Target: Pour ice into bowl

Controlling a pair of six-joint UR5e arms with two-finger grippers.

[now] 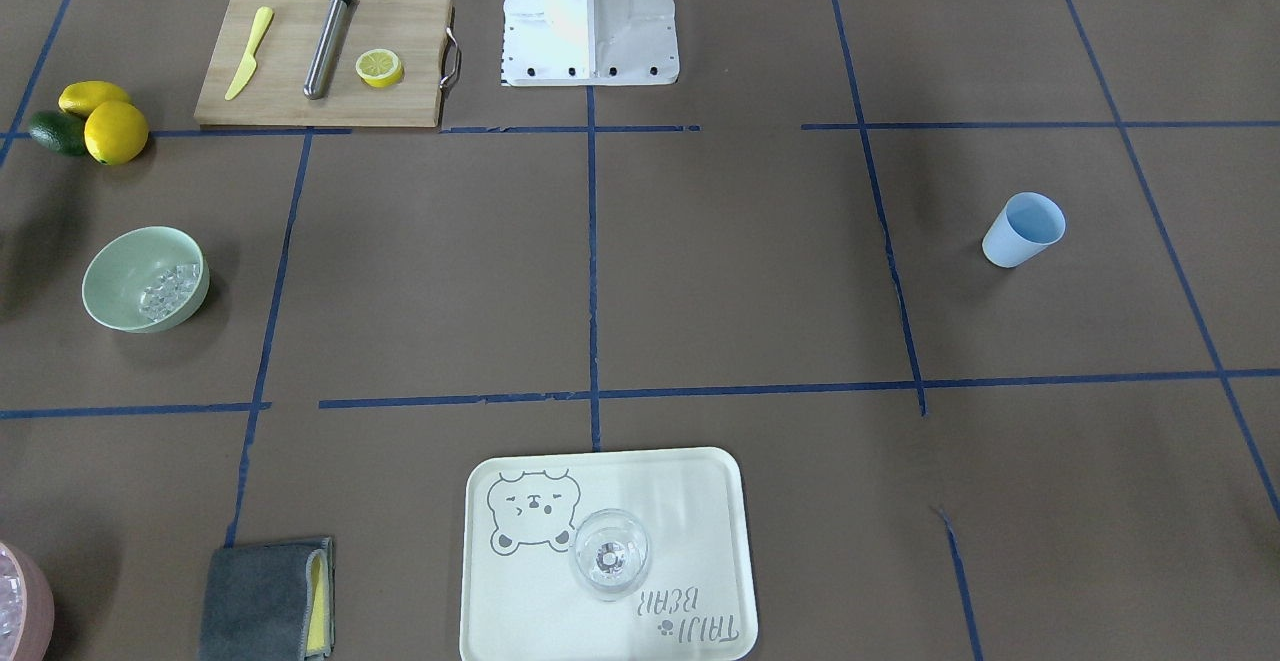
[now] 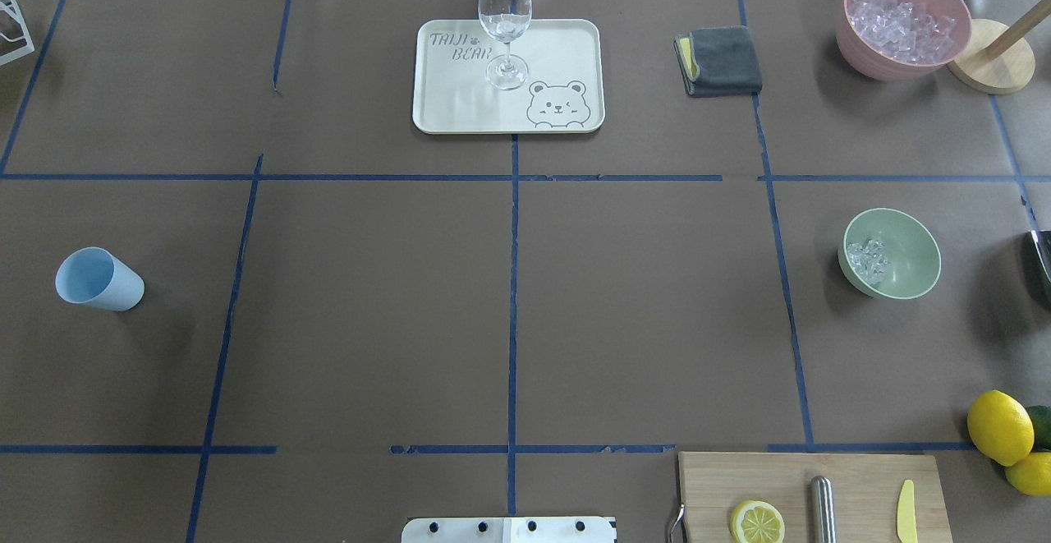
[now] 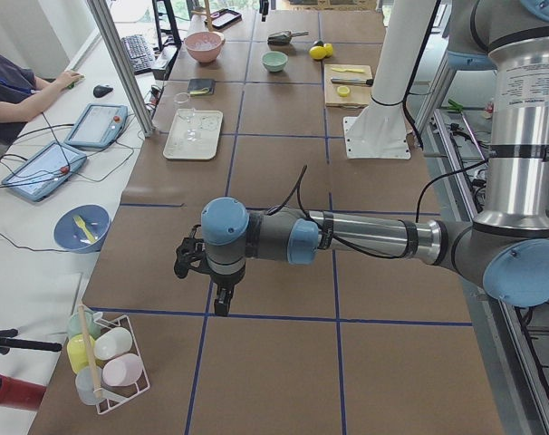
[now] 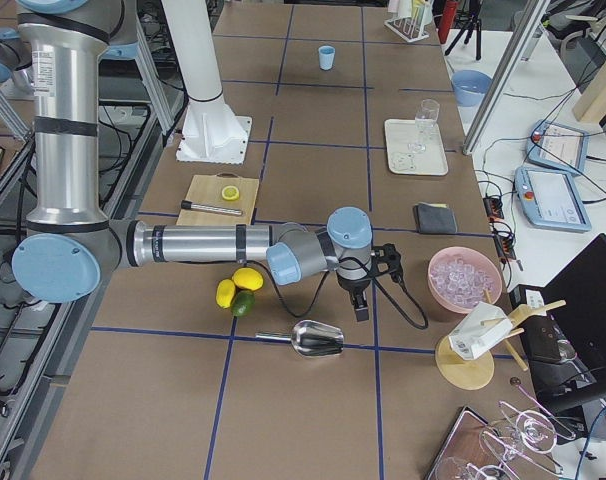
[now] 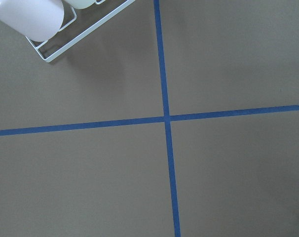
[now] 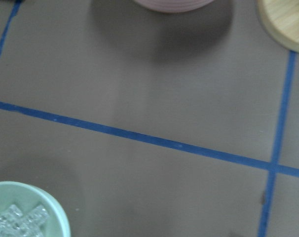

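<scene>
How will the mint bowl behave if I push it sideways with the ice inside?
The bowl looks smooth and matte on brown paper, so it would probably slide rather than tip, being wide and low. The ice sits heaped toward one side, so the loose cubes will likely shift and rattle.

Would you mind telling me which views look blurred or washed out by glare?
Right wrist view: soft overall, the bowl and ice slightly blurred. Front-facing view: glare whitens the robot base and puts a sheen on the tray. Overhead view: sharp, evenly lit.
</scene>
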